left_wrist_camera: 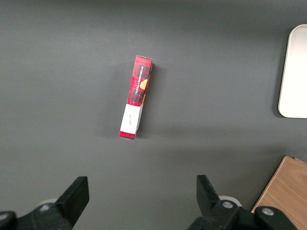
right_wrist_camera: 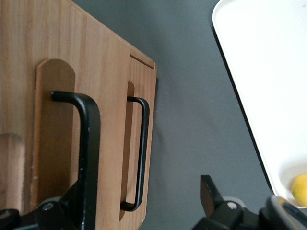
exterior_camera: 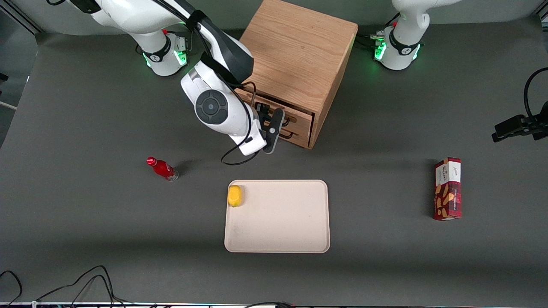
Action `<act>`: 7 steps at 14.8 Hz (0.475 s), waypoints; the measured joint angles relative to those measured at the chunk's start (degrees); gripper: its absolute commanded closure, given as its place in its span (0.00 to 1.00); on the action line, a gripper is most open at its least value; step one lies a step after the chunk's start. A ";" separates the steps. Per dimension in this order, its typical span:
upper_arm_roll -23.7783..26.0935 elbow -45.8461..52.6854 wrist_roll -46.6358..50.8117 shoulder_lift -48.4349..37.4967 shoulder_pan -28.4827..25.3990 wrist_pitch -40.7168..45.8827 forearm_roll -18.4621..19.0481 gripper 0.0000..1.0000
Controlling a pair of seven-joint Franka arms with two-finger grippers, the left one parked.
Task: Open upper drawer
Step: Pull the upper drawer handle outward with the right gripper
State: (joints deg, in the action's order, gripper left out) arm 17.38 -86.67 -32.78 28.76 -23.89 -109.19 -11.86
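Front view: right arm's black two-finger gripper [exterior_camera: 280,122] sits at the front of the oak cabinet [exterior_camera: 295,60], at its shallow wooden upper drawer [exterior_camera: 280,112]. Drawer looks barely out, if at all.

Right wrist view: gripper [right_wrist_camera: 139,211] fingers spread wide, one finger [right_wrist_camera: 53,213] hooked behind the upper drawer's black wire bar handle [right_wrist_camera: 86,148], nothing clamped. Pull left to finish.

White arm [exterior_camera: 214,102], black cable, black end effector [exterior_camera: 274,128].
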 measured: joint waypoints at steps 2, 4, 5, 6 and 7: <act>-0.18 0.37 0.00 0.14 0.01 0.00 0.02 0.00; -0.37 0.71 -0.20 0.25 0.03 -0.01 0.02 0.00; -0.43 0.92 -0.38 0.33 0.06 0.00 0.03 0.00; -0.45 1.16 -0.49 0.45 0.19 -0.01 0.03 0.00; -0.46 1.32 -0.57 0.59 0.44 -0.01 0.03 0.00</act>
State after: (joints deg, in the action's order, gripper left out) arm 16.92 -85.35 -33.35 29.34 -23.45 -109.19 -11.83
